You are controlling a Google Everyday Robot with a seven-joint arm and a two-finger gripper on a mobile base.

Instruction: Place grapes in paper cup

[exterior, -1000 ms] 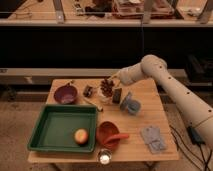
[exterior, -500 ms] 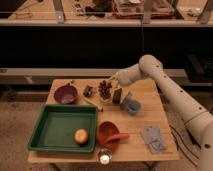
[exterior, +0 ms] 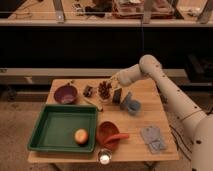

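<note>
now one pincer (exterior: 109, 86) beside one grapes (exterior: 104, 89)

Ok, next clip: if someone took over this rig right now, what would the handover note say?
Gripper: at the back of the table, right next to the grapes.
Grapes: piled on top of the paper cup, between the purple bowl and the gripper. The gripper is opening to let go of them.
Apple: in the green tray, untouched.
Done: grapes brought to the cup.
Left: confirm the grapes are seated in the cup, then back the arm away.
</note>
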